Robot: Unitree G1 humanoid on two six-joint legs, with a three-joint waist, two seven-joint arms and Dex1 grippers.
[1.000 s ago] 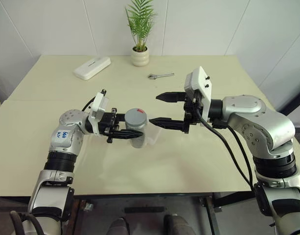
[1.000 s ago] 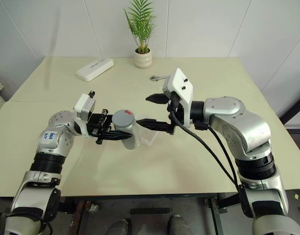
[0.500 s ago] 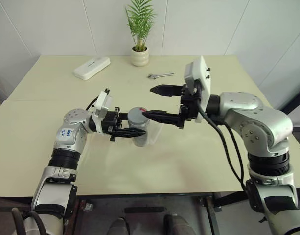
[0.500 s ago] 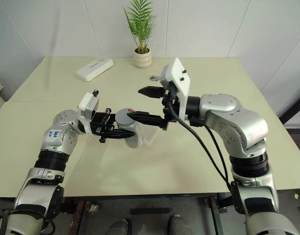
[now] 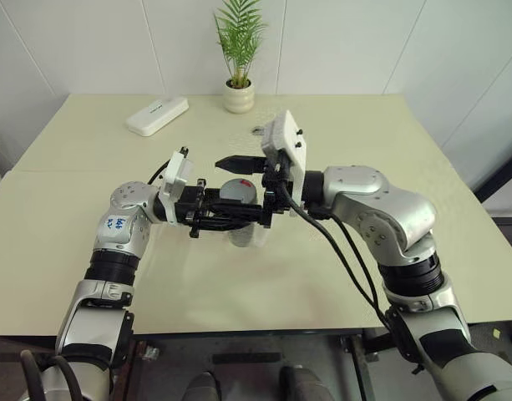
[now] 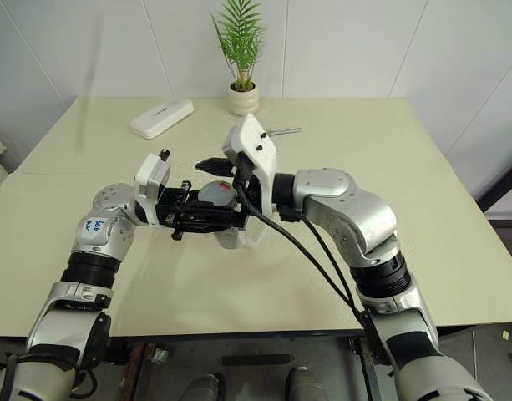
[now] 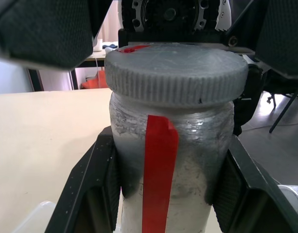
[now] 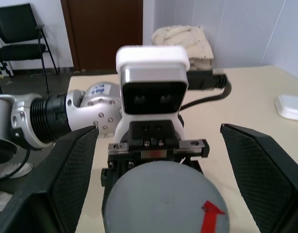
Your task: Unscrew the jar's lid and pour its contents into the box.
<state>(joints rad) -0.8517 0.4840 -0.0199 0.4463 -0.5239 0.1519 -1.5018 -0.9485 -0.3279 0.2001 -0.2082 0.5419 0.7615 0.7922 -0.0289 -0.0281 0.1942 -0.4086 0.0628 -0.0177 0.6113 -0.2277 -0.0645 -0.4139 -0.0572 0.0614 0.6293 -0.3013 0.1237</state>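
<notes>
Centre of the head views, nearest: left gripper [image 5: 218, 219], reaching in from the left, closed on the body of the jar [image 7: 163, 165], held upright above the cream table [image 5: 264, 276]. In the left wrist view: black fingers [image 7: 97, 189] pressed against both sides of the silvery jar, below the ribbed grey lid [image 7: 175, 73], with the red stripe [image 7: 158, 170] facing the camera. Lid seated on the jar, red mark [image 8: 212, 218] on top. Contents hidden behind the frosted wall; cannot be made out.

Directly beneath and just right of the jar: clear plastic box [image 5: 254, 239], resting on the table, largely masked by the fingers.

Centre, slightly farther: right gripper [image 5: 243, 185], entering from the right, jaws spread wide, one finger on each side of the lid; contact with the lid cannot be told. In the right wrist view: both fingers [image 8: 56, 179] standing clear of the lid's rim.

Upper centre: wrench [image 6: 285, 131] lying on the table behind the right wrist.

Upper left: white oblong device [image 5: 157, 115], well apart from the grippers.

Top centre, at the table's far edge: white plant pot [image 5: 238, 96] with a green palm.
</notes>
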